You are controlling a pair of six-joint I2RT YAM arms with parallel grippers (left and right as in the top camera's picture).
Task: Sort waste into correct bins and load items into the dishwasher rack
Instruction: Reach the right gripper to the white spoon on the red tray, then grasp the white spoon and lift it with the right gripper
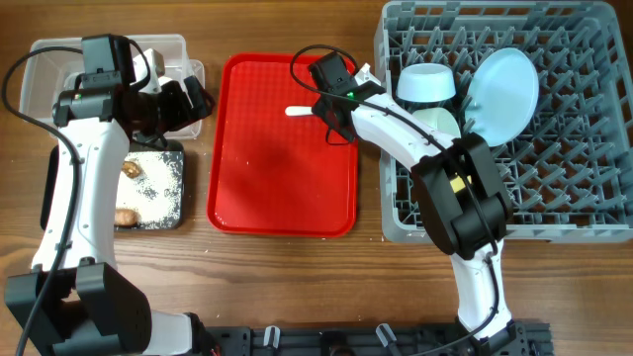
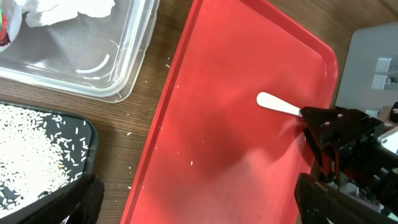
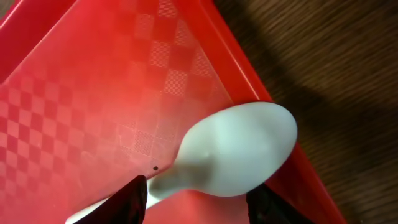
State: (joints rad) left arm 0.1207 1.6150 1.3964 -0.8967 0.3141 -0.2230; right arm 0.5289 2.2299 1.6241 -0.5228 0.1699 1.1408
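Currently the right gripper (image 3: 199,198) straddles the white spoon (image 3: 230,149) at its neck, jaws apart; can't tell if they're pinching it. Spoon sits over the red tray (image 1: 282,188), scoop end by the rack-side rim. It looks light, stiff and glossy, likely slippery, so grab the neck. One spoon. Beyond, in the dishwasher rack (image 1: 554,198): light blue bowl (image 1: 425,81), pale green bowl (image 1: 440,124), one plate (image 1: 506,87). Left gripper (image 2: 196,199) is spread wide and empty.

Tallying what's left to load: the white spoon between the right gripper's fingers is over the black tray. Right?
Not quite. The white spoon is between the fingers of the right gripper, but it is over the red tray instead, as the overhead view shows.
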